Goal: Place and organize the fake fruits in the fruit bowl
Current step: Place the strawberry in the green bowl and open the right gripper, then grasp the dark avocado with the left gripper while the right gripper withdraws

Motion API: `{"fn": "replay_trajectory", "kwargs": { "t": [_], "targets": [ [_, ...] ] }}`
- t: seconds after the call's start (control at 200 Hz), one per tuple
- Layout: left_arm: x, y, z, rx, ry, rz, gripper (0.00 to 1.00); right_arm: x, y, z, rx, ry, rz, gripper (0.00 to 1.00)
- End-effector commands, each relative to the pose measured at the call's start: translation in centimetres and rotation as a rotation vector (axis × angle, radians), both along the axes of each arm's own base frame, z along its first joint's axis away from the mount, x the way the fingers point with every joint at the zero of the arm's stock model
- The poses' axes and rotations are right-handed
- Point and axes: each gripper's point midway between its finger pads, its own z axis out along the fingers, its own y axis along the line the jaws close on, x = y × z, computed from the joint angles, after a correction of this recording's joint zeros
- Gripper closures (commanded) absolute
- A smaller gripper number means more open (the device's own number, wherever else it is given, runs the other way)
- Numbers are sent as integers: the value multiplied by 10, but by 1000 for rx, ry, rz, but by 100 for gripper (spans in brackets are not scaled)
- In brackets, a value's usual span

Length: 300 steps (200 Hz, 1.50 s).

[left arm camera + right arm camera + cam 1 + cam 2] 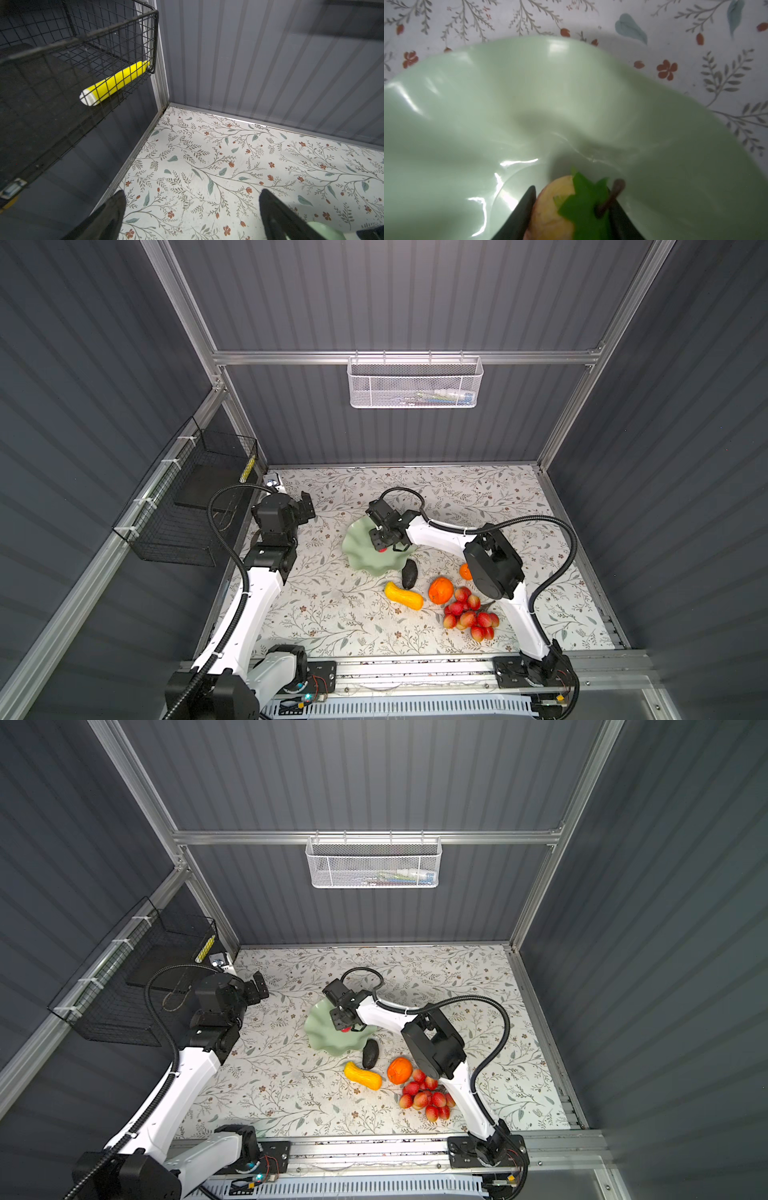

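Five lie loose on the floral mat [332,614]: orange [440,590], tangerine [465,571], grapes [467,616], squash [403,594], and matte avocado [409,573] just beside the glossy wavy-rimmed bowl [359,547]. Right gripper [387,547] clamps the strawberry [550,212] over it; left gripper [192,193] gapes.

Both top views look steeply down from high above the table's [332,614] near edge, with the fruit bowl [359,549] [320,1027] about mid-scene. They share nearly everything around the bowl, only offset sideways. The left wrist camera sits left of the bowl and faces away from it, over the left gripper [192,193] toward the wire basket [93,41] and the corner. Only a sliver of the bowl [324,230] shows there. The right wrist camera hangs very close over the bowl [529,104], looking into it past the right gripper [572,193] and strawberry [554,207].
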Motion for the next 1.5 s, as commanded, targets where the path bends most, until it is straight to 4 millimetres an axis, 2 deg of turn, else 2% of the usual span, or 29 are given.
{"fn": "replay_trajectory", "kwargs": {
  "t": [0.0,0.095,0.205,0.335,0.42,0.53,0.625,0.705,0.79,0.906,1.036,1.166,1.356,1.496],
  "targets": [
    [-3,5,-4,0,9,18,0,2,-4,3,-27,4,-16,45],
    [-3,4,-4,-6,10,16,0,5,-2,23,2,-28,-19,37],
    [-3,2,-3,-16,7,4,0,11,1,70,77,-107,-21,28],
    [-2,-9,-3,-52,27,-49,1,17,-9,140,212,-226,-53,19],
    [0,-27,-4,-112,63,-135,4,18,-39,178,306,-300,-113,14],
    [-3,-67,-20,-236,197,-332,10,18,-94,203,393,-347,-214,7],
    [-15,-102,-45,-360,338,-456,17,16,-149,208,440,-364,-319,2],
    [-33,-132,-62,-356,418,-509,19,12,-191,206,459,-393,-400,1],
    [-56,-168,-77,-327,492,-565,20,7,-225,203,456,-420,-470,1],
    [-82,-198,-99,-361,594,-591,29,4,-261,201,462,-439,-559,1],
    [-108,-233,-118,-332,653,-637,37,2,-281,196,457,-446,-612,1],
    [-127,-264,-143,-266,745,-666,37,1,-290,192,460,-437,-634,1],
    [-140,-305,-169,-190,827,-715,38,-4,-298,184,456,-420,-654,1],
    [-144,-323,-184,-136,865,-744,39,-9,-306,180,453,-420,-670,1]
  ]
}}
